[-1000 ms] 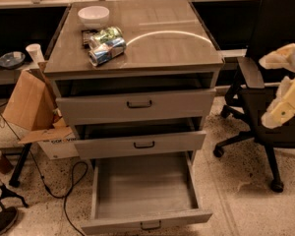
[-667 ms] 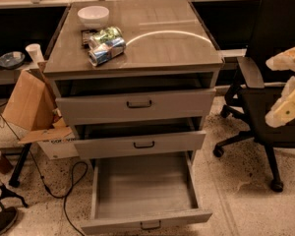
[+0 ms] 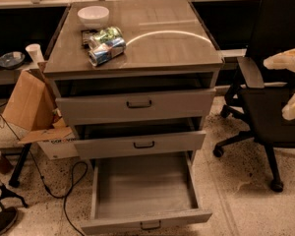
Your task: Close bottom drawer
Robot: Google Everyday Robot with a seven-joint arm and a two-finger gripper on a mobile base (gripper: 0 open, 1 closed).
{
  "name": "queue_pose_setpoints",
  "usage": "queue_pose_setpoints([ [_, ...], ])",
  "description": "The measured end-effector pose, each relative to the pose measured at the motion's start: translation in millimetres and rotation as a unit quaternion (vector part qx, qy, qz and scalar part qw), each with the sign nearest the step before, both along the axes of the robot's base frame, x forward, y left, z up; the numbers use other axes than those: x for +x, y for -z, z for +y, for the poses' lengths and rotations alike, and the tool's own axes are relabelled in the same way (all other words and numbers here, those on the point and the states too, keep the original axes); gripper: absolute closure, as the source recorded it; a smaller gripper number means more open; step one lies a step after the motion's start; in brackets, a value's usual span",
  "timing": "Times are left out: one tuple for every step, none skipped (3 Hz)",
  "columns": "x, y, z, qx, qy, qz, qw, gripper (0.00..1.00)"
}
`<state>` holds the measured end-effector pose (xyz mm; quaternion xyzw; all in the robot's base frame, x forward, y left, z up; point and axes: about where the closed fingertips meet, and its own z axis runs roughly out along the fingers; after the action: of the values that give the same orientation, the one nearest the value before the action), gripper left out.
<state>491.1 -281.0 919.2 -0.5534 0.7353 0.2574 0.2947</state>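
Speckled floor (image 3: 246, 200) | bottom drawer (image 3: 143, 193) out | gripper (image 3: 278, 88) before chair (image 3: 278, 14), fingers (image 3: 286, 60) apart

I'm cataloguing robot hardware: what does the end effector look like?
The end effector, at the right edge in front of the black chair, shows two pale cream, rounded pieces with a yellowish tint. No cables or markings are visible; the arm is out of frame.

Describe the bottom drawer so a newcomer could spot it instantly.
Left of the gripper at the right edge and the black office chair stands a grey cabinet with a white bowl on top. Its bottom drawer is the lowest of three, pulled farthest out, its empty tray exposed.
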Motion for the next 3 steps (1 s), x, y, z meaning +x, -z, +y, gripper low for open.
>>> queue_pose_setpoints([
  [0,0,0,0.0,0.0,0.0,1.0,0.0],
  [6,-1,0,-0.006,0.002,-0.017,0.9998,0.0],
  [3,0,11,-0.052,-0.012,-0.062,0.9967,0.0],
])
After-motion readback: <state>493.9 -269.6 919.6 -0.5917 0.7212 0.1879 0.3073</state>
